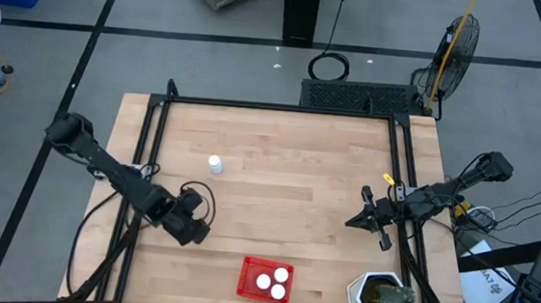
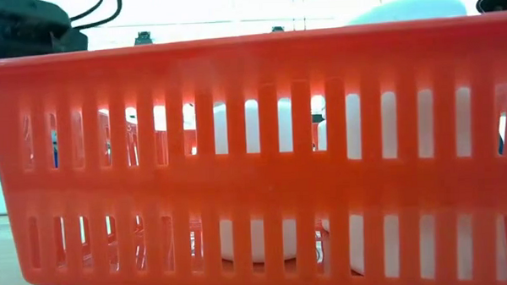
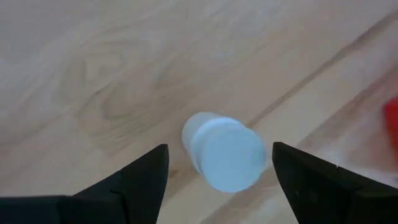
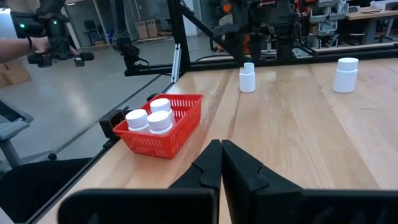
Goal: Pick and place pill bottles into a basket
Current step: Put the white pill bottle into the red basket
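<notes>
A white pill bottle (image 3: 225,154) stands upright on the wooden table, between the fingers of my open left gripper (image 3: 221,148), which comes at it from above without touching it. In the high view my left gripper (image 1: 192,225) hides this bottle; the right wrist view shows the bottle (image 4: 247,78) under it. A second bottle (image 1: 214,165) stands farther back on the table. The red basket (image 1: 265,279) at the near edge holds three bottles (image 4: 152,117). My right gripper (image 1: 367,220) is shut and empty, above the table's right side.
A white pot with a green plant (image 1: 383,298) stands at the near right corner. Black frame rails (image 1: 149,161) run along the table's left, far and right sides. In the low view the basket's wall (image 2: 254,159) fills the picture. A person's hand (image 4: 18,46) shows beyond the table.
</notes>
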`<state>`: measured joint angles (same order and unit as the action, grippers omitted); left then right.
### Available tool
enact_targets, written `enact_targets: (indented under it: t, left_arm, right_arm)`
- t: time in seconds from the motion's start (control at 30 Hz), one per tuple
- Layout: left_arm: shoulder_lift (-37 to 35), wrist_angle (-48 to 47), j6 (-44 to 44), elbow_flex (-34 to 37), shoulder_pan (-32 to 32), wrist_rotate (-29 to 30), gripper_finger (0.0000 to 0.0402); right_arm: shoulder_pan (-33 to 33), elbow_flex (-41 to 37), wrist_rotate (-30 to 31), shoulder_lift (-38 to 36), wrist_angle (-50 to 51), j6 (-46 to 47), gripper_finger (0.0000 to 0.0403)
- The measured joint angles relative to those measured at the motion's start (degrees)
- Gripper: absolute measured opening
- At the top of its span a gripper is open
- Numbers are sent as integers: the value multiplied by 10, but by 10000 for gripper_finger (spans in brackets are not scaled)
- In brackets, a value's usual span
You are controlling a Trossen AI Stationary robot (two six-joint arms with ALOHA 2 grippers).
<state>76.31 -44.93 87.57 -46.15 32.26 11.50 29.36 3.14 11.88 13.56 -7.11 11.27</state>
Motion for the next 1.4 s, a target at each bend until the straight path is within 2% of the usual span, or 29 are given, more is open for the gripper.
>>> enact_targets:
  t: [0.17,0.37,0.47,0.67,0.8,1.0,1.2,1.4]
  left_arm:
    - [34,19,-3,0,0,-11,274]
    - [41,20,-2,0,0,-26,268]
    - [41,20,0,0,0,-28,244]
    - [39,31,-5,-1,0,-7,169]
    - [40,46,-6,-1,0,-8,162]
    - [41,140,-24,0,0,-10,166]
    - [38,259,-95,0,-1,32,162]
    - [38,342,-143,-2,-10,40,162]
  right_arm:
    - [0,0,0,0,0,0,2]
    - [0,0,0,0,-1,0,4]
    - [0,0,0,0,0,0,3]
    - [0,0,0,0,0,0,1]
    - [0,0,0,0,0,0,3]
    - [0,0,0,0,0,0,2]
    - [0,0,0,0,0,0,4]
    - [0,0,0,0,0,0,2]
